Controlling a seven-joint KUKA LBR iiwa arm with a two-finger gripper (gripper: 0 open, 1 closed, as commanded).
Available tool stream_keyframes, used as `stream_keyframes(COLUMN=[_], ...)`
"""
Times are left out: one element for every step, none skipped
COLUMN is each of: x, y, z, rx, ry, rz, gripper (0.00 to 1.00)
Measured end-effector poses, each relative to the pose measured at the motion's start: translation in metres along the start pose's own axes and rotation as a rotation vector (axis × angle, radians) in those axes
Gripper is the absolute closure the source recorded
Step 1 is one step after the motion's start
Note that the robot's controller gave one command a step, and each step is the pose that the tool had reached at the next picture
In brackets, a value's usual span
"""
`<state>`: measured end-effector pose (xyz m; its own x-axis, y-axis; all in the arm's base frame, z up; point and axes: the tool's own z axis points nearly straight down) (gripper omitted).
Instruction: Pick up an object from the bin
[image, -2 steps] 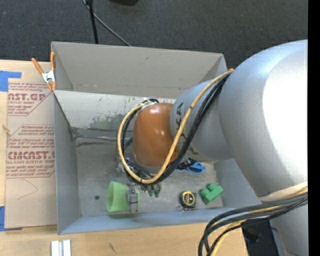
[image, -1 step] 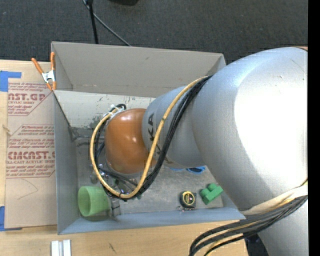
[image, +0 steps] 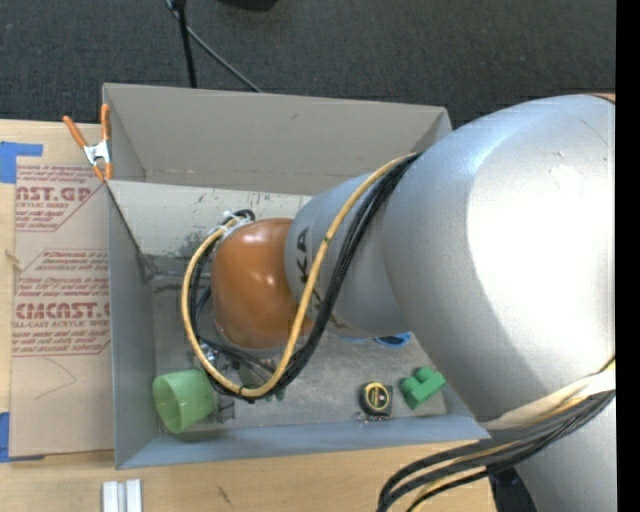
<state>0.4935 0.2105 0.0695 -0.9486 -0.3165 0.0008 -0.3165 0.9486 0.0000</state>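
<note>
Grey bin (image: 130, 330): one green cup (image: 183, 402), one green block (image: 422, 387), one black-yellow disc (image: 375, 397); end effector (image: 228, 372) state unclear.

Lettering on the arm (image: 480, 260): dark capitals "KA" legible on its grey casing beside the orange cover; the rest is hidden. Cardboard sheet (image: 55, 300) at 9 o'clock of the bin (image: 270, 110): repeated red print, partly legible, "...CAST" over "CELL-CAST ACRYLIC SHEET". No other markings readable.

Dull metal bin (image: 130, 330), plastic pieces, shiny orange cover (image: 252, 285).
Grey bin scuffed, matt; orange cover smooth, glossy; silver arm (image: 520, 250) smooth satin; green cup (image: 183, 401) below-left of orange cover and green block (image: 422, 387) below-right look matt plastic.
</note>
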Motion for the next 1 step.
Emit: stream_keyframes(x=[-0.0117], y=[-0.0261], z=[-0.1505], rx=[0.001], ry=[-0.010], rz=[0.003], gripper=[1.00])
